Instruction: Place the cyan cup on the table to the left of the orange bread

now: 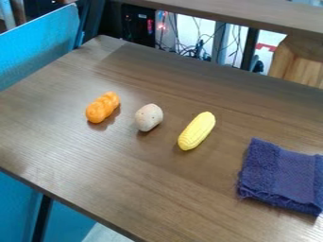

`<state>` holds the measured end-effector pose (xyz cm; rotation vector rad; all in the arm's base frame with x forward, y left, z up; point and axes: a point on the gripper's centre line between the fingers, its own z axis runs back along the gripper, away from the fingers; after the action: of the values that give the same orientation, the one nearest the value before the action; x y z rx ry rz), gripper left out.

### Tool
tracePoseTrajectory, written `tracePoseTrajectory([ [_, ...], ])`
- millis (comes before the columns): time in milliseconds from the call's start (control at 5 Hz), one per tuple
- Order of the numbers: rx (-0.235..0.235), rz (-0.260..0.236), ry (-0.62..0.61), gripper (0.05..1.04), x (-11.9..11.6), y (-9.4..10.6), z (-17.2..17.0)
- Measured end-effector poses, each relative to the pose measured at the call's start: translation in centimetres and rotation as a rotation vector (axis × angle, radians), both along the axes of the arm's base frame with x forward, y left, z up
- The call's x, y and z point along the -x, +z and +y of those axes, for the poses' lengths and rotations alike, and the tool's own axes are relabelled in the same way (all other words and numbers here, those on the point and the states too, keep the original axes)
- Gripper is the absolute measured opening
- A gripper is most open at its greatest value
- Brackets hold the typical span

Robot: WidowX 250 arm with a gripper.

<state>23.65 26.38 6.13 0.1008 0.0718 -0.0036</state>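
One knobbly orange lump, one speckled pale ovoid and one ridged yellow corn cob lie left to centre on the wood-grained bench; one frayed, fuzzy blue cloth, lower right. Can't tell if the claw's open or closed

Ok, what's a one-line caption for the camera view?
Orange lumpy toy, pale roundish object, yellow toy corn and folded purple cloth on a brown table.

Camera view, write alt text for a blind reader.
A lumpy orange toy, a pale speckled lump and a yellow corn cob lie apart in a row on a brown table, with a dark blue cloth at right.
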Motion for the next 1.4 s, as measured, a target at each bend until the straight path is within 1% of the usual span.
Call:
tracePoseTrajectory([
  [200, 0.020, -0.007, -0.002, 0.363, -0.2, 0.0, -0.3],
  [400, 0.043, -0.018, -0.003, 0.163, -0.5, 0.5, -0.4],
  [600, 0.074, -0.013, -0.015, 0.097, -0.7, 1.3, -0.6],
  [800, 0.062, -0.034, -0.012, 0.095, -1.3, 4.3, -0.3],
  [1000, 0.033, -0.079, -0.076, 0.095, -3.6, 6.6, -1.0],
  [1200, -0.022, -0.096, -0.176, 0.095, -7.5, 6.9, -4.0],
  [1400, -0.007, -0.049, -0.255, 0.095, -9.8, 4.9, -6.4],
])
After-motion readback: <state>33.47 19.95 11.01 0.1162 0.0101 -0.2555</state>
